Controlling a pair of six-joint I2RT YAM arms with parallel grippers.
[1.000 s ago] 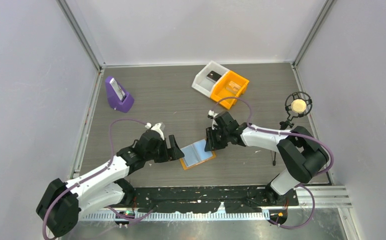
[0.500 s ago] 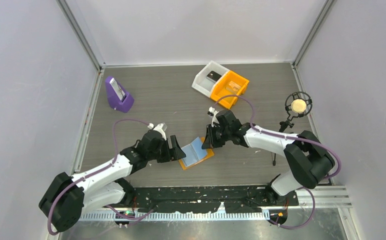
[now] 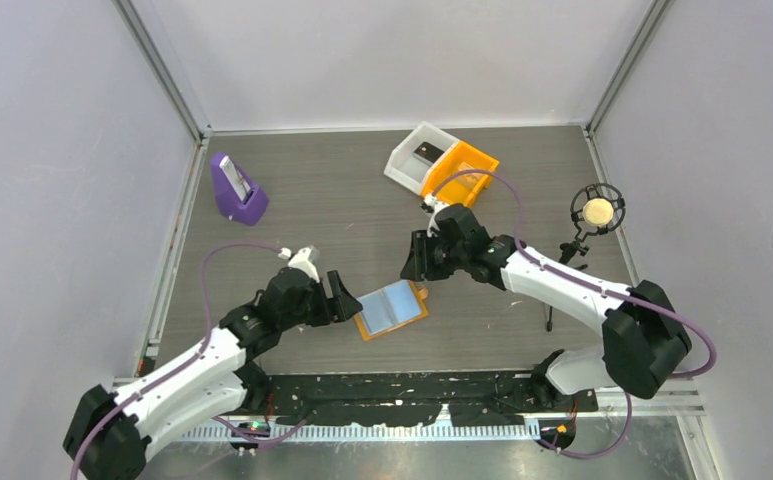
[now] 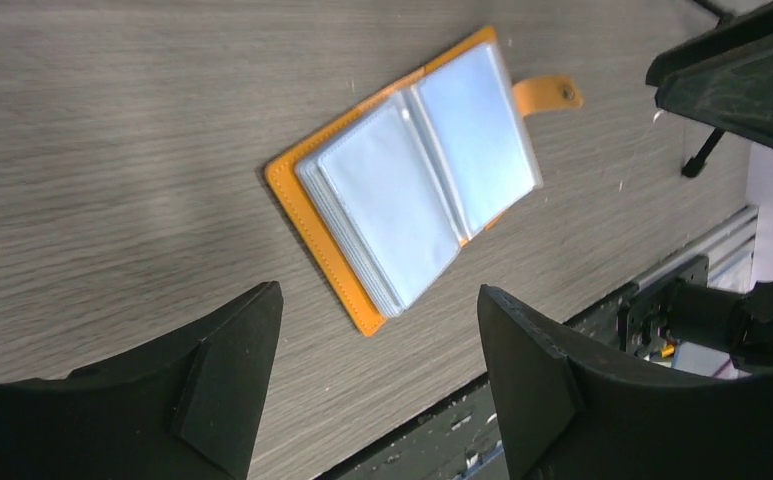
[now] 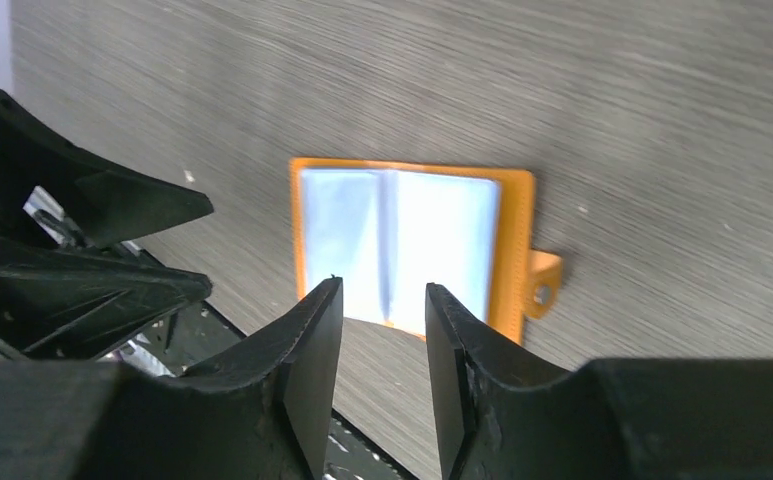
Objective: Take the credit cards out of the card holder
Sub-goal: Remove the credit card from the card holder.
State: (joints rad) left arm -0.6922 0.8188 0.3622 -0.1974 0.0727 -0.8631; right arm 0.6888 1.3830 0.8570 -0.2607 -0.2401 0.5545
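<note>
A dark wood-grain desk (image 3: 312, 210) is seen from above, with two black-and-white arms reaching in from its near edge. At the far side a white bin (image 3: 402, 165) and an orange bin (image 3: 487, 160) are set touching each other. A purple stand (image 3: 237, 195) is placed far left and a microphone (image 3: 596, 211) at the right.

Between the arms, towards the front edge, the card holder (image 3: 392, 308) is laid open and flat like a book. Its orange cover is turned down and its pale blue sleeves (image 4: 392, 200) face up, with the snap strap (image 4: 547, 93) stuck out to one side.

The left claw (image 3: 350, 300) is held near the holder's left edge, its jaws spread wide with nothing between them. The right claw (image 3: 414, 272) is hung above and beyond the far edge, clear of it, jaws parted by a narrow gap and likewise empty.

No card has been drawn out, and whether the top sleeves are filled cannot be told. The step in hand is judged to be the first pull. It is best done with one cover pinned flat by the left claw. A single card edge is then pinched at a sleeve mouth by the right and slid out along the sleeve, not lifted. Otherwise the light holder is likely to be dragged or flipped shut.
</note>
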